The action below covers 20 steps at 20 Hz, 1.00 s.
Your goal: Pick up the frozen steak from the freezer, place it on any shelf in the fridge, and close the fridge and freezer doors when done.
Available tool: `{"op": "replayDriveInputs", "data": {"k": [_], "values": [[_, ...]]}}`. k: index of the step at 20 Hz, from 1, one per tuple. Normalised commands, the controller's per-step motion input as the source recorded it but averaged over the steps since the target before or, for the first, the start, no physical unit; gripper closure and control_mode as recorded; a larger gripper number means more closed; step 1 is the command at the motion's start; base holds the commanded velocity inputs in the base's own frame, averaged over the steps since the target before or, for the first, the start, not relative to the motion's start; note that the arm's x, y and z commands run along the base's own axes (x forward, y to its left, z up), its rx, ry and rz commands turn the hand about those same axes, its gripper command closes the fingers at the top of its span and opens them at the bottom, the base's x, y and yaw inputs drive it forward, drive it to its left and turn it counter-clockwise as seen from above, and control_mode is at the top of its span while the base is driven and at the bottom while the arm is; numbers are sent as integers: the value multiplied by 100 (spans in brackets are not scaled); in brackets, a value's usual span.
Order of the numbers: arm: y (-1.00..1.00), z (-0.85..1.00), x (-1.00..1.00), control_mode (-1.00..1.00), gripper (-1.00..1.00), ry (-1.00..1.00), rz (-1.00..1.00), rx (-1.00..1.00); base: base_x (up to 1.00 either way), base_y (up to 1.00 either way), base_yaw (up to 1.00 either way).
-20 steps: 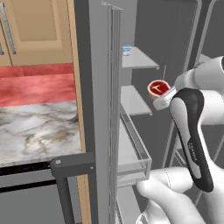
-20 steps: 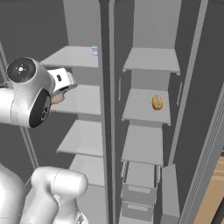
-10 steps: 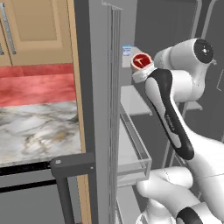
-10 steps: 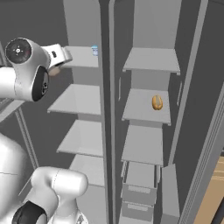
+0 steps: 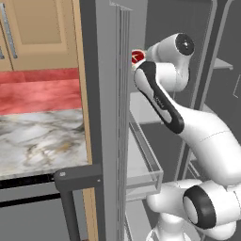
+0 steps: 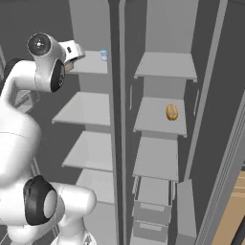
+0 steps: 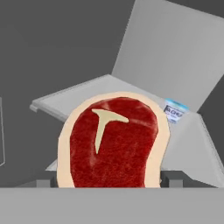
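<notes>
The frozen steak (image 7: pixel 113 144), a flat red piece with a pale rim, stands upright between the fingers of my gripper (image 7: pixel 109 181), which is shut on it. In the left base view the steak (image 5: pixel 137 56) peeks out by the open fridge door's edge, high up. My hand (image 6: pixel 72 50) hovers at the front left of the fridge's top shelf (image 6: pixel 91 64). The freezer (image 6: pixel 162 119) is the narrower compartment on the right. Both the fridge door (image 5: pixel 110 117) and the freezer door (image 6: pixel 225 158) stand open.
A blue-white cup (image 6: pixel 104 55) sits at the back right of the top fridge shelf, and shows past the steak as the cup (image 7: pixel 175 112). An orange-brown lump (image 6: pixel 172 112) lies on a freezer shelf. Clear door bins (image 5: pixel 146 160) jut out below my arm.
My arm has risen and swung left with the steak, from mid-shelf height up to the fridge's top shelf.
</notes>
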Motion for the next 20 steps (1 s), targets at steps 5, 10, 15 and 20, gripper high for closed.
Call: {"op": "replayDriveInputs", "data": {"k": [5,10,15,20], "values": [[16,-2,99,-100,100,0,-1,0,0,0,0],[18,-2,94,-100,100,0,-1,0,0,0,0],[14,-12,74,-100,-100,0,-2,0,0,0,0],[0,-6,29,-100,-100,0,-5,0,0,0,0]]}}
